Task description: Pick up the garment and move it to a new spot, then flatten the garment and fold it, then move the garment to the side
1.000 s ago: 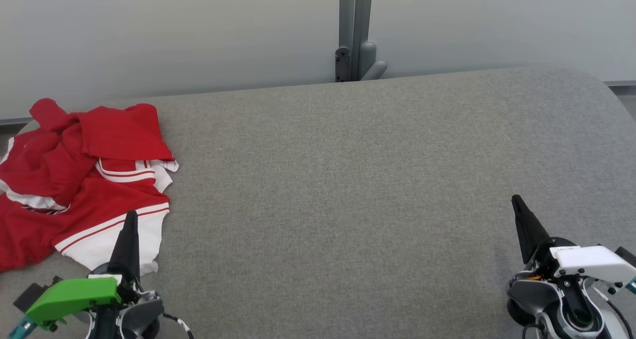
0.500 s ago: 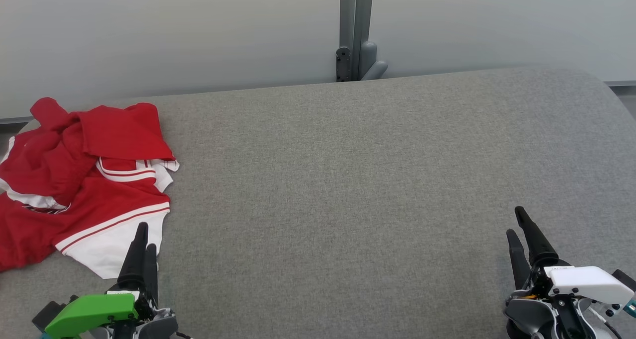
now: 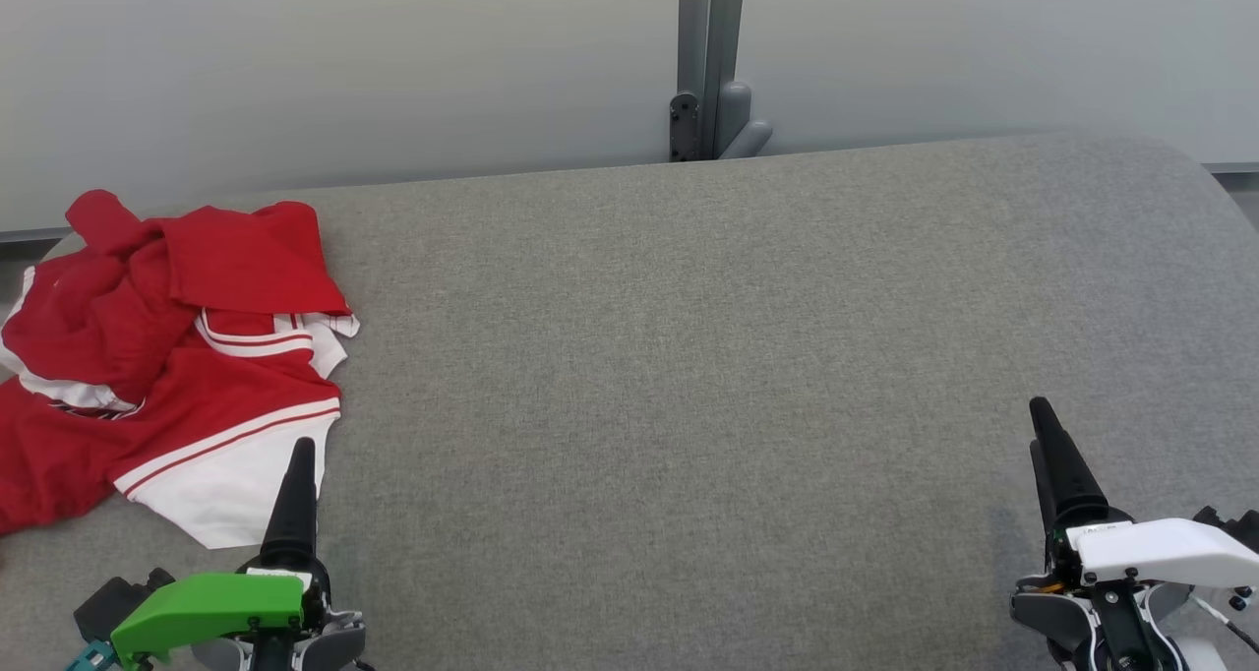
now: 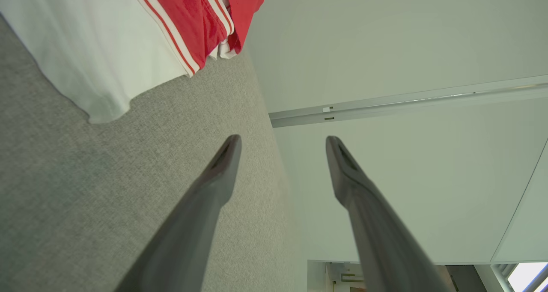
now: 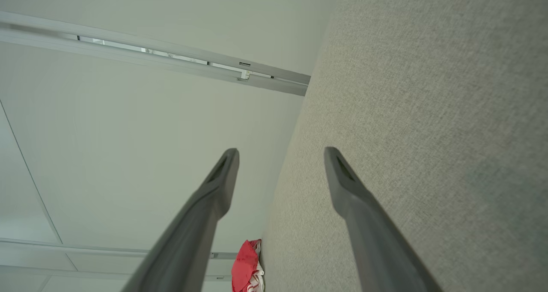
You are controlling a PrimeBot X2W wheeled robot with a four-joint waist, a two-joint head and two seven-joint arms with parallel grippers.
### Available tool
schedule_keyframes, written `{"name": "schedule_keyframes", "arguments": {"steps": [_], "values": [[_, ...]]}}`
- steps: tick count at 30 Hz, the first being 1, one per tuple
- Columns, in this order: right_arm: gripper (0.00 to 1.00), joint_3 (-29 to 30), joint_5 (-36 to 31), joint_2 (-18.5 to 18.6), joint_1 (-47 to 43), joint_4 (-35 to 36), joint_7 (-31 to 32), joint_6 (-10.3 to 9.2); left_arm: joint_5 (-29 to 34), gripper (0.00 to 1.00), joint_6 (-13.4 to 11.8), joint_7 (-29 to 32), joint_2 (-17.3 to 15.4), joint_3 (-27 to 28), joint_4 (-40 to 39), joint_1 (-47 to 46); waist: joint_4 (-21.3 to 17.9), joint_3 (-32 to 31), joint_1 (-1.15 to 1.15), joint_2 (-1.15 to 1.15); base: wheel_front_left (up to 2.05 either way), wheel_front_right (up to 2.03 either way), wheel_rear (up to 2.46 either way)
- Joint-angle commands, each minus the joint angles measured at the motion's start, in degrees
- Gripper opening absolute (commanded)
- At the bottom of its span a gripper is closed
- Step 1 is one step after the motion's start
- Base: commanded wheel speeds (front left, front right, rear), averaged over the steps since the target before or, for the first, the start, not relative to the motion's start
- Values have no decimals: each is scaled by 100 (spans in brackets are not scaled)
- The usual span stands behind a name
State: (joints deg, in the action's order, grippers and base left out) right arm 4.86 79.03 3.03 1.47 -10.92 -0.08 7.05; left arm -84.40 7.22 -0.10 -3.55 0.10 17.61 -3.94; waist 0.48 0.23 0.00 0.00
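A crumpled red garment (image 3: pixel 167 356) with white panels and stripes lies at the far left of the grey table (image 3: pixel 689 356). My left gripper (image 3: pixel 300 455) sits at the near edge, its tips just in front of the garment's white hem and apart from it. In the left wrist view the left gripper (image 4: pixel 282 140) is open and empty, with the garment (image 4: pixel 107 39) up and to the left of the fingers. At the near right my right gripper (image 3: pixel 1043 425) hovers over bare cloth. The right wrist view shows this gripper (image 5: pixel 280 151) open, with the garment (image 5: pixel 246 266) small and far off.
The table is covered in grey fabric and curves down at its far right corner. A pale wall runs behind it, with a grey post (image 3: pixel 708 61) and bracket at the middle of the back edge. The garment reaches the table's left edge.
My left gripper has shifted right and back toward the near edge. The right gripper has moved slightly right. The view has shifted a little. The garment lies as before.
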Motion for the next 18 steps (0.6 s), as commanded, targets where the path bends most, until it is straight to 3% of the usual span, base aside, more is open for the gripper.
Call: {"name": "schedule_keyframes", "arguments": {"steps": [1, 18], "values": [[100, -12, -274, 68, 34, 146, -67, 20, 244, 100, 11, -66, -73, -9, -39, -178, 6, 0, 0, 0, 0, 0, 0], [100, -65, -2523, 281, -60, 439, -419, 30, 2561, 100, -12, -419, -22, 93, 113, -227, 83, -15, 0, 0, 0, 0, 0]]}}
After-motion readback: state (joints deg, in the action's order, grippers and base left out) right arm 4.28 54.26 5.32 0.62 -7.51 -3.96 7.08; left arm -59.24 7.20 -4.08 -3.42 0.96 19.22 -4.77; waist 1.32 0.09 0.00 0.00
